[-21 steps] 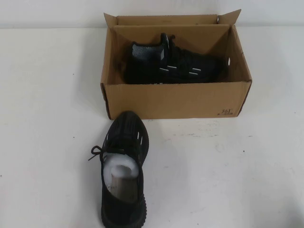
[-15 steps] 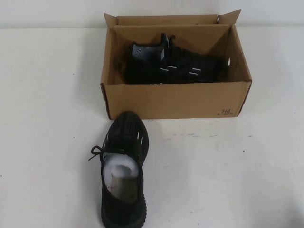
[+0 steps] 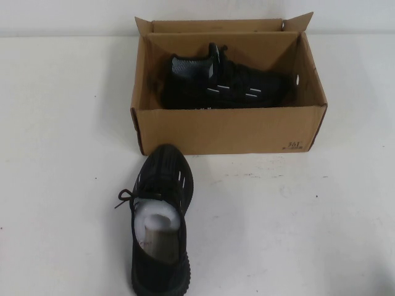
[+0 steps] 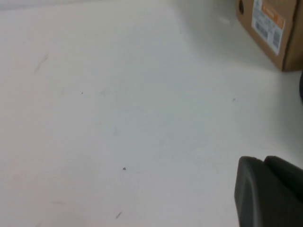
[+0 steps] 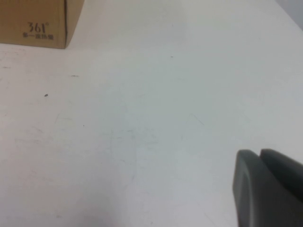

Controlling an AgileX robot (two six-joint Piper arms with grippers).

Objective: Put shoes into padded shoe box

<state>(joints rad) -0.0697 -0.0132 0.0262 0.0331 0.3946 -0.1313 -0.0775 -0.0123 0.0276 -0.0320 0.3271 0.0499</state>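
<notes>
While one shoe [image 3: 219,83] lies in the box [image 3: 228,129], the other shoe [image 3: 159,216] points toe-first at it, left of centre, so our left gripper [image 4: 270,191] seems nearer; the right gripper [image 5: 267,187] hangs over bare table [image 3: 296,216]; both grippers are closed.

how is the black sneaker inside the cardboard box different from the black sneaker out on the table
The black knit sneaker in the brown cardboard box lies sideways, toe toward the robot's right; the black knit sneaker on the white table points its toe at the box. The table sneaker's opening shows white paper stuffing; the boxed one shows only its grey ribbed collar. Both share black knit and white dash marks. Left gripper and right gripper hang over bare table, touching neither.
</notes>
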